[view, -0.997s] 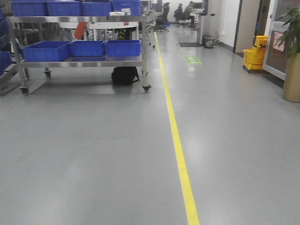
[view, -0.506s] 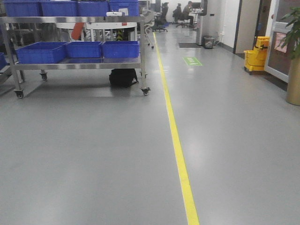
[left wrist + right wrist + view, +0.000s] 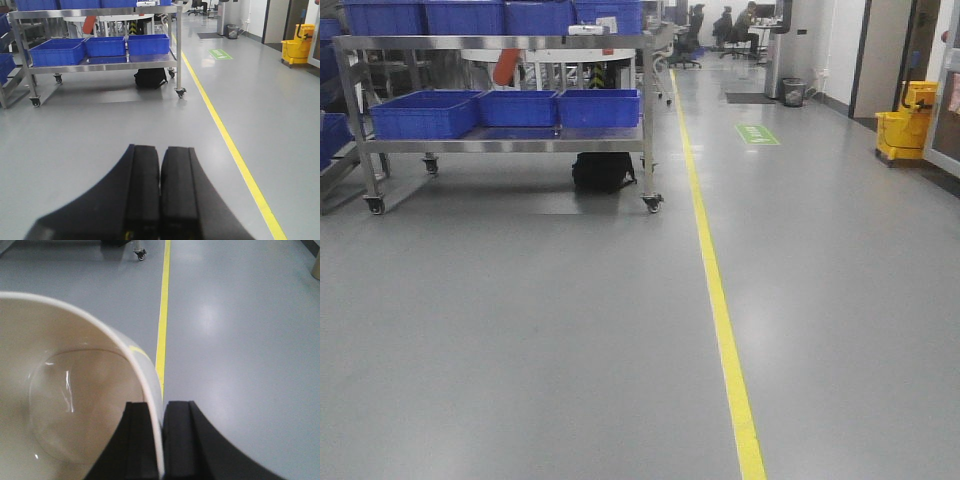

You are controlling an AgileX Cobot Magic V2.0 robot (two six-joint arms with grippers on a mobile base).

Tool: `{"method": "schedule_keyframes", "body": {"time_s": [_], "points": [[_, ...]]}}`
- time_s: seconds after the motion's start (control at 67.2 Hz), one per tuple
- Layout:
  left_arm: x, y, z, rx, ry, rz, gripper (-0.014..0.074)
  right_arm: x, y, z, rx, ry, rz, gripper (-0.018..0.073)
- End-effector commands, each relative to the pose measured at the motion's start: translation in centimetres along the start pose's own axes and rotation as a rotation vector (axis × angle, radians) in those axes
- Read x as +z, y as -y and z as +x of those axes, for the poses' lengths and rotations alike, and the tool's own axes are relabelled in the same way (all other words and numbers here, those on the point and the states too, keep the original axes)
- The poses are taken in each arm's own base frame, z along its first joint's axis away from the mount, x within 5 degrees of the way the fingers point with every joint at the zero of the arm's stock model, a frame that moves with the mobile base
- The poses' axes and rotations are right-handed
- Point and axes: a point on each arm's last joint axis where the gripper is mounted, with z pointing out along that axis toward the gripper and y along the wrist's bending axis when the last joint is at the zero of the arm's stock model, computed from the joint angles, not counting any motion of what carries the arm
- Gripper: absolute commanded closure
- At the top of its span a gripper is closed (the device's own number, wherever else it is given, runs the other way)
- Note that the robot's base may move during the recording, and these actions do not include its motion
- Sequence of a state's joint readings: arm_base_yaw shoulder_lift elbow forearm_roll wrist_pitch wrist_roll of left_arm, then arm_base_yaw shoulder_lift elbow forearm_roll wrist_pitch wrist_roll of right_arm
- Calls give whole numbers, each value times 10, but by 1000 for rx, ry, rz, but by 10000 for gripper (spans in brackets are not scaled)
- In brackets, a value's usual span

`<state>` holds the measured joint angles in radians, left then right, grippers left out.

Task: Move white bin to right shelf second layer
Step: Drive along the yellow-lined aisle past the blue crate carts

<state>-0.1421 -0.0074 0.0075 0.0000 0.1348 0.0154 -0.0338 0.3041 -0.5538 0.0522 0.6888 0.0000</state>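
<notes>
The white bin (image 3: 65,405) fills the left of the right wrist view, glossy cream inside, held above the grey floor. My right gripper (image 3: 161,410) is shut on the bin's rim wall, one black finger inside and one outside. My left gripper (image 3: 160,155) is shut with nothing between its fingers, pointing along the floor toward the steel cart (image 3: 100,62). The right shelf second layer is out of view. Neither gripper shows in the front view.
A wheeled steel cart (image 3: 510,146) carrying blue crates (image 3: 425,112) stands ahead on the left, with a black bag (image 3: 603,171) under it. A yellow floor line (image 3: 720,300) runs ahead. A yellow mop bucket (image 3: 906,125) is far right and a trash bin (image 3: 793,92) beyond it.
In the front view the whole scene has slid to the right over the last half second. The potted plant at the right edge has left the frame.
</notes>
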Motion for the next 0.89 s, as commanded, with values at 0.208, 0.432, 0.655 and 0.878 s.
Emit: {"method": "schedule_keyframes", "body": {"time_s": [0.208,0.432,0.655,0.878], "points": [[1,0,4,-3,65,3,512,-4,-1,-17,9,120,-2,503],[1,0,4,-3,65,3,512,-4,-1,-17,9,120,-2,503],[1,0,4,-3,65,3,512,-4,-1,-17,9,120,-2,503],[1,0,4,-3,65,3,512,-4,-1,-17,9,120,-2,503]]}}
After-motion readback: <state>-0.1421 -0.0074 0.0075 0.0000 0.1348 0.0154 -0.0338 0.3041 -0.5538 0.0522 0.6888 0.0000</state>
